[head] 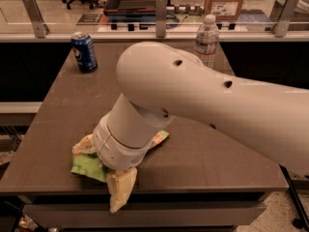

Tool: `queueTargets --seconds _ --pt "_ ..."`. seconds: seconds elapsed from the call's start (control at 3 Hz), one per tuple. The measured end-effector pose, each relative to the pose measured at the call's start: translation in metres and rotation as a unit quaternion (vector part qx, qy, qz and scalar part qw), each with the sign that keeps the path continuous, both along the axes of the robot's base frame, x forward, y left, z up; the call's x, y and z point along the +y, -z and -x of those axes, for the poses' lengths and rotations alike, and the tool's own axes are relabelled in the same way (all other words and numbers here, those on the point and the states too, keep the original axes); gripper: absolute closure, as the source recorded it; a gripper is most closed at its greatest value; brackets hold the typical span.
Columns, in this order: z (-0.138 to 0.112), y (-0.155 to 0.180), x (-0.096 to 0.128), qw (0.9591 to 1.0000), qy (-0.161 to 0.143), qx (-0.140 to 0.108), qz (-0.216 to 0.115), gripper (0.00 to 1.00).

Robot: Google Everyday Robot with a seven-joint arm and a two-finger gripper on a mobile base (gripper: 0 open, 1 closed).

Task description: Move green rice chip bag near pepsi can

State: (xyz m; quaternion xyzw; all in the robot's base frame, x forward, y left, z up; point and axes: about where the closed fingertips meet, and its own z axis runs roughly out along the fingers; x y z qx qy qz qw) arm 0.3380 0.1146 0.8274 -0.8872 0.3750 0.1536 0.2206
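The green rice chip bag (86,166) lies crumpled near the table's front left edge, mostly covered by my arm; one corner sticks out on the right. My gripper (100,168) is down over the bag. Its two pale fingers are spread, one (120,190) in front of the bag and hanging past the table edge, the other behind it on the left. The jaws stand open with the bag between them. The pepsi can (84,51) stands upright at the table's far left corner, well away from the bag.
A clear plastic water bottle (206,41) stands at the far right of the brown table (212,158). A railing with metal posts (161,14) runs behind the table. My white arm crosses the right half of the view.
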Motion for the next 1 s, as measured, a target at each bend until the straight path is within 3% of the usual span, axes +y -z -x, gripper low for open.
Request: queueTargets --seconds 0.67,1.0 --pt "0.0018 -0.0018 0.0012 1.0 -0.002 -0.003 0.001 0.87" --pt "0.0026 -0.0026 0.0017 1.0 -0.003 -0.004 0.001 1.0"
